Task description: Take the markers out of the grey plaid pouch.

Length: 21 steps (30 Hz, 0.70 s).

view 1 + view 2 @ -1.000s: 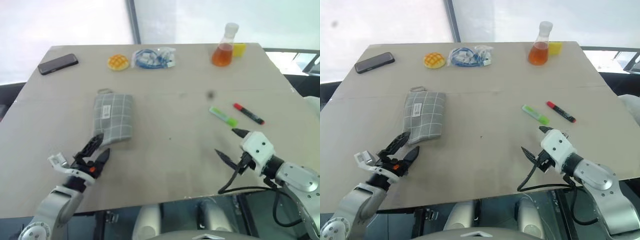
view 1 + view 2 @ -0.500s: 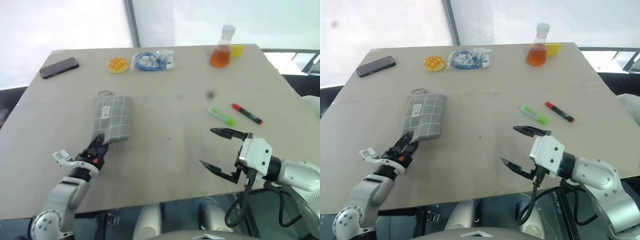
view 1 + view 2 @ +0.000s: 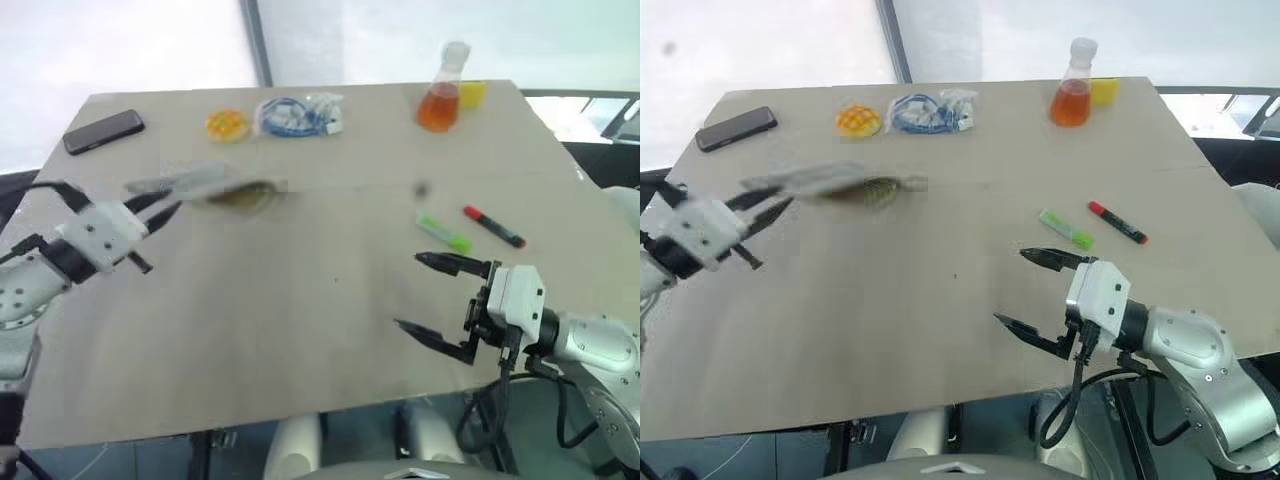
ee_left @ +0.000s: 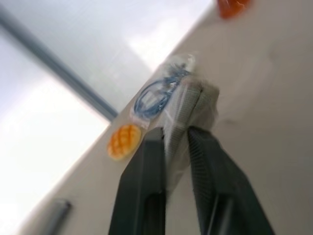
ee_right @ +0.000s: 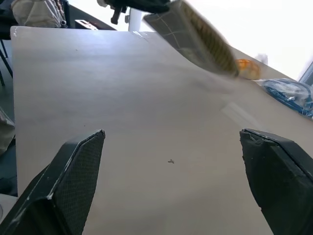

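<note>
grey plaid pouch (image 3: 205, 185): lifted clear of the table (image 3: 300, 330), pinched at one end by the left gripper (image 4: 173, 147), olive lining showing at the hanging mouth, likely upended to confirm it is empty. markers, green (image 3: 445, 234) and red (image 3: 495, 227), lie side by side on the table. right gripper (image 3: 437, 303): fingers spread wide, empty, near them.

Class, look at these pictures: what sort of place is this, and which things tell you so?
Probably a robot test room or lab: a bare wooden table by bright pale wall panels, set with unrelated props such as a flask of orange liquid, a phone and a bag of blue cables.
</note>
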Each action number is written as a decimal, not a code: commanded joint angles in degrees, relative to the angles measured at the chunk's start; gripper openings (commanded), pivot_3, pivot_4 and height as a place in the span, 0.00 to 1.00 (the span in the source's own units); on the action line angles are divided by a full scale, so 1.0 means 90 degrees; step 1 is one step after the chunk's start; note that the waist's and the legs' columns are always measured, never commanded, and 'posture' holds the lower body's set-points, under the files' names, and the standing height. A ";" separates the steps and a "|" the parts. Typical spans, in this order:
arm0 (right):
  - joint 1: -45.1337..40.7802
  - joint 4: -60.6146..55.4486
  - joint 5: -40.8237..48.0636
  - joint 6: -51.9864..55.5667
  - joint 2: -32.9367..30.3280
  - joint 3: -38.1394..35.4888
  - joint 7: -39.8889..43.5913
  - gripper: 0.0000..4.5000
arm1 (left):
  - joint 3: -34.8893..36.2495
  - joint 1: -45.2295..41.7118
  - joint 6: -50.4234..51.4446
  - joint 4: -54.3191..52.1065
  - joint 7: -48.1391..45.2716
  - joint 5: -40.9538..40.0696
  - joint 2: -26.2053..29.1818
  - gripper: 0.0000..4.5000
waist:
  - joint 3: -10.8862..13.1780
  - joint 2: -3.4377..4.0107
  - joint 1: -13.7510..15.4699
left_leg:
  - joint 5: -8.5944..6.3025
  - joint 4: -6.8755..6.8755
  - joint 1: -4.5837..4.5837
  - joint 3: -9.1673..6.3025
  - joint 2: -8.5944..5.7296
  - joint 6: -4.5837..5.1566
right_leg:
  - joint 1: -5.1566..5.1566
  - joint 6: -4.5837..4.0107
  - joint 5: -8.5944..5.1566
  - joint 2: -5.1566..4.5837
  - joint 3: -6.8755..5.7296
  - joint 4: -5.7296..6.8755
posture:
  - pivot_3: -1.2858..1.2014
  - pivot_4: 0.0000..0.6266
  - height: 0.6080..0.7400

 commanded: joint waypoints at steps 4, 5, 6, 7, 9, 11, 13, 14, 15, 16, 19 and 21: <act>0.0145 -0.0137 -0.0273 -0.0189 -0.0077 -0.0010 -0.0170 1.00 | -0.0829 -0.0987 -0.2409 0.2681 -0.1271 0.0838 0.0505 0.37 | 0.0011 -0.0020 0.0018 | 0.0008 -0.0006 -0.0015 0.0000 0.0014 0.0014 | -0.0012 0.0009 -0.0005 0.0015 -0.0010 0.0008 | 0.52 0.24 1.00; 0.0214 -0.0154 -0.0296 -0.0182 -0.0098 -0.0021 -0.0182 1.00 | -0.0762 -0.0756 -0.1819 0.2348 -0.1903 -0.0052 0.0294 0.45 | 0.0012 -0.0019 0.0014 | 0.0008 -0.0006 -0.0014 0.0006 0.0014 0.0014 | -0.0012 0.0009 -0.0005 0.0013 -0.0007 0.0009 | 0.52 0.24 1.00; 0.0280 -0.0175 -0.0297 -0.0168 -0.0111 -0.0042 -0.0191 1.00 | -0.0635 -0.0491 -0.0979 0.1835 -0.2331 -0.0925 0.0113 0.58 | 0.0012 -0.0018 0.0009 | 0.0007 -0.0005 -0.0014 0.0012 0.0014 0.0015 | -0.0011 0.0010 -0.0005 0.0011 -0.0003 0.0009 | 0.52 0.24 1.00; 0.0357 -0.0195 -0.0316 -0.0167 -0.0126 -0.0078 -0.0204 1.00 | -0.0502 -0.0157 -0.0189 0.1133 -0.2511 -0.1717 -0.0028 0.64 | 0.0012 -0.0018 -0.0002 | 0.0006 -0.0004 -0.0012 0.0017 0.0014 0.0018 | -0.0011 0.0011 -0.0005 0.0009 -0.0001 0.0015 | 0.52 0.24 1.00; 0.0528 -0.0209 -0.0347 -0.0094 -0.0162 -0.0199 -0.0274 1.00 | -0.0286 0.0597 0.1267 -0.0383 -0.2416 -0.2888 -0.0158 0.64 | 0.0021 -0.0038 -0.0012 | 0.0003 0.0007 -0.0012 0.0020 0.0017 0.0023 | -0.0010 0.0012 -0.0006 0.0008 0.0005 0.0024 | 0.52 0.24 1.00; 0.0731 -0.0125 -0.0471 0.0028 -0.0210 -0.0406 -0.0437 1.00 | -0.0198 0.1364 0.1976 -0.1634 -0.2229 -0.3306 -0.0345 0.64 | 0.0029 -0.0055 -0.0016 | 0.0003 0.0027 -0.0015 0.0011 0.0036 0.0023 | -0.0010 0.0013 -0.0006 0.0023 0.0001 0.0035 | 0.52 0.24 1.00; 0.0984 -0.0076 -0.0424 0.0198 -0.0280 -0.0651 -0.0516 1.00 | -0.0147 0.1867 0.2423 -0.2329 -0.1986 -0.3306 -0.0544 0.64 | 0.0028 -0.0061 -0.0003 | 0.0002 0.0032 0.0011 0.0011 0.0038 0.0022 | 0.0009 0.0013 -0.0006 0.0024 0.0003 0.0036 | 0.52 0.24 1.00; 0.1208 -0.0052 -0.0443 0.0295 -0.0358 -0.0838 -0.0529 1.00 | -0.0154 0.2088 0.2612 -0.2519 -0.1834 -0.3187 -0.0646 0.64 | 0.0028 -0.0056 0.0005 | 0.0002 0.0036 0.0019 0.0014 0.0038 0.0021 | 0.0016 0.0013 -0.0006 0.0024 0.0004 0.0037 | 0.52 0.24 1.00; 0.1421 -0.0028 -0.0526 0.0303 -0.0413 -0.1013 -0.0545 1.00 | -0.0143 0.2262 0.2788 -0.2667 -0.1705 -0.3076 -0.0733 0.64 | 0.0026 -0.0051 0.0016 | -0.0001 0.0042 0.0019 0.0018 0.0039 0.0013 | 0.0016 0.0013 -0.0006 0.0021 0.0002 0.0041 | 0.52 0.24 1.00; 0.1619 -0.0009 -0.0566 0.0316 -0.0451 -0.1183 -0.0542 1.00 | -0.0099 0.2393 0.2925 -0.2777 -0.1636 -0.3019 -0.0810 0.64 | 0.0025 -0.0047 0.0020 | -0.0009 0.0042 0.0022 0.0025 0.0039 0.0000 | 0.0016 0.0013 -0.0006 0.0017 0.0002 0.0043 | 0.52 0.24 1.00; 0.2222 0.0073 -0.0602 0.0375 -0.0492 -0.1762 -0.0564 1.00 | 0.0097 0.2655 0.3127 -0.2892 -0.1659 -0.2887 -0.0983 0.64 | 0.0022 -0.0053 0.0020 | -0.0009 0.0060 0.0025 0.0029 0.0038 -0.0001 | 0.0014 0.0016 -0.0008 0.0012 0.0002 0.0071 | 0.52 0.24 1.00; 0.2482 0.0110 -0.0763 0.0235 -0.0512 -0.1983 -0.0538 1.00 | 0.0248 0.2680 0.3301 -0.2872 -0.1731 -0.3006 -0.1092 0.64 | 0.0020 -0.0056 0.0016 | -0.0010 0.0065 0.0026 0.0028 0.0038 -0.0003 | 0.0012 0.0020 -0.0011 0.0012 0.0002 0.0079 | 0.52 0.24 1.00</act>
